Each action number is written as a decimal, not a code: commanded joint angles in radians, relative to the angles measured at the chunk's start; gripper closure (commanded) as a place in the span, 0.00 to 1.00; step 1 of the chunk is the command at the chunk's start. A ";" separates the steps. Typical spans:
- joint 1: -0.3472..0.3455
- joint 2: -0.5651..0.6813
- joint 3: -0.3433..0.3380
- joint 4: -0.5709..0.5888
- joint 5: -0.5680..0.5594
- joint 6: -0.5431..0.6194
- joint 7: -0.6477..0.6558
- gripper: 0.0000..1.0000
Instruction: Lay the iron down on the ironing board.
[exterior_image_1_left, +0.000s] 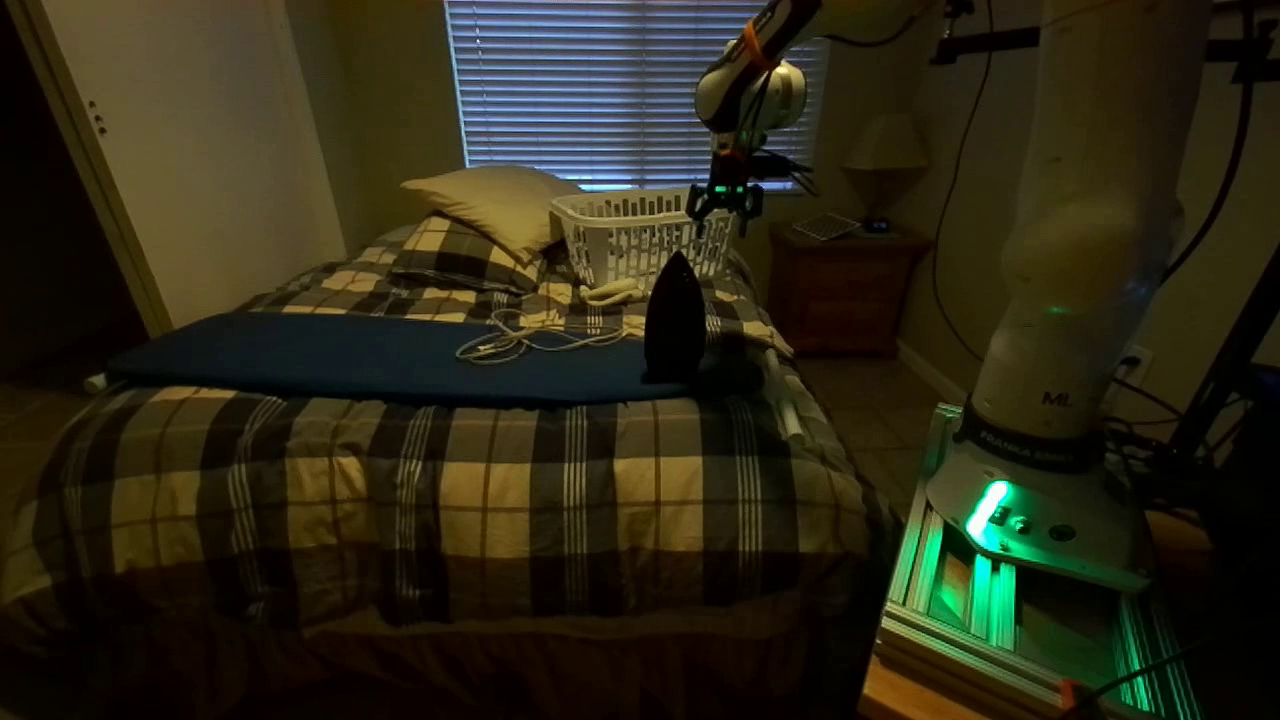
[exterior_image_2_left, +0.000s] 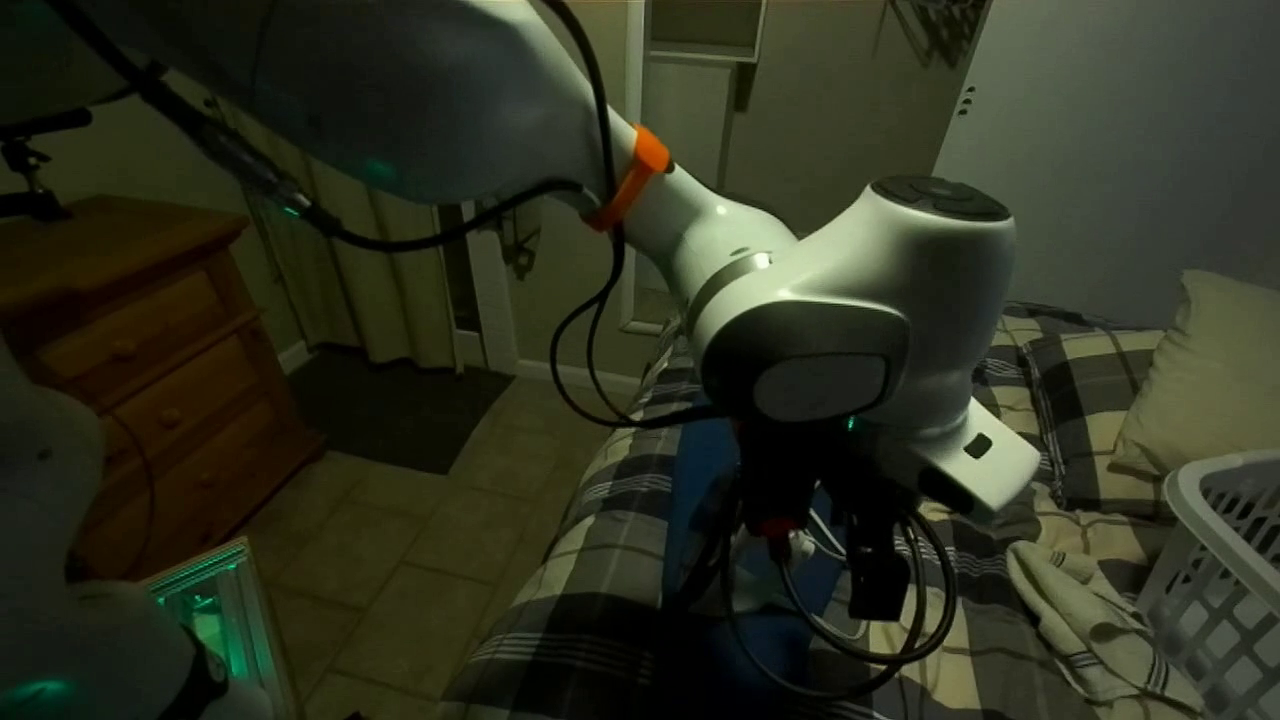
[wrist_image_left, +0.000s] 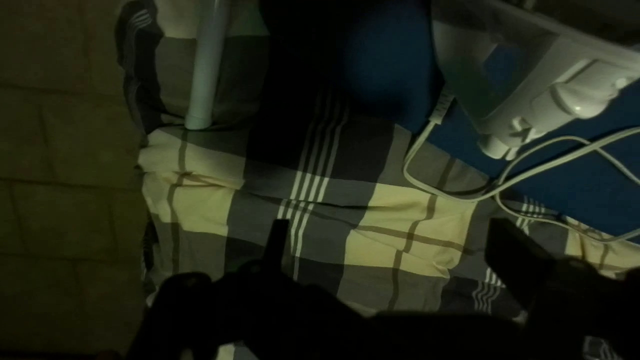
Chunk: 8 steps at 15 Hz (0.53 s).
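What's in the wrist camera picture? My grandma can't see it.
Part of a pale iron at upper right, on a blue ironing board, its cord looping over a plaid bedspread. Dark fingers, spread apart and holding nothing, show near the bottom.

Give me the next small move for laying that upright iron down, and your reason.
Probably shift the open pincer across toward the iron, jaws apart. The iron stands nose-up on the ironing board, ungripped; in the wrist view the bedspread shows between the parted fingers, while the iron sits off toward the upper right.
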 joint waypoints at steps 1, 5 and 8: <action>-0.068 0.072 0.045 0.079 0.229 0.020 -0.172 0.00; -0.145 0.184 0.094 0.200 0.409 -0.067 -0.353 0.00; -0.189 0.274 0.129 0.330 0.457 -0.198 -0.408 0.00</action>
